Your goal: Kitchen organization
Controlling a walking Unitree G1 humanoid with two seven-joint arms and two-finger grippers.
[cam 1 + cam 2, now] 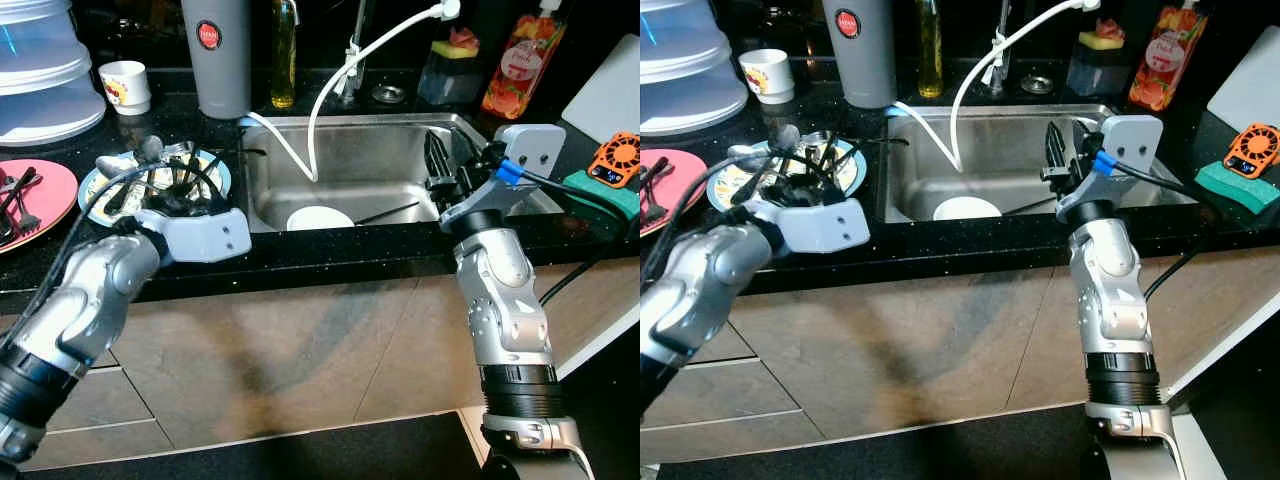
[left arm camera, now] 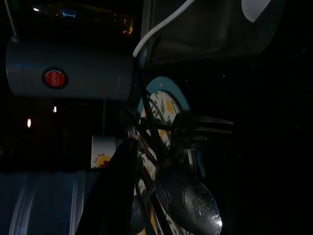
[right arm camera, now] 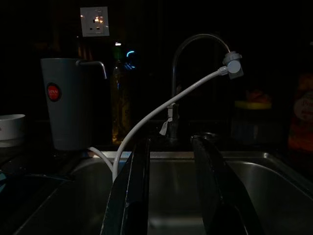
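Left gripper point(image 1: 185, 188) is reaching over the blue-rimmed plate point(image 1: 217, 168) near the front edge of the counter point(image 1: 330, 250), just left of the sink point(image 1: 380, 160), apparently so it can work at the cutlery point(image 2: 188, 196) piled there; whether its fingers are apart or closed on anything, I cannot tell. Right gripper point(image 1: 440, 165) is hovering at the sink's front right corner with its fingers point(image 3: 139, 196) apart and empty, probably waiting over the basin. A white dish point(image 1: 320, 217) is lying on the sink floor by its front wall, likely awaiting washing. Forks are resting on a pink plate point(image 1: 55, 190) at the counter's left end.
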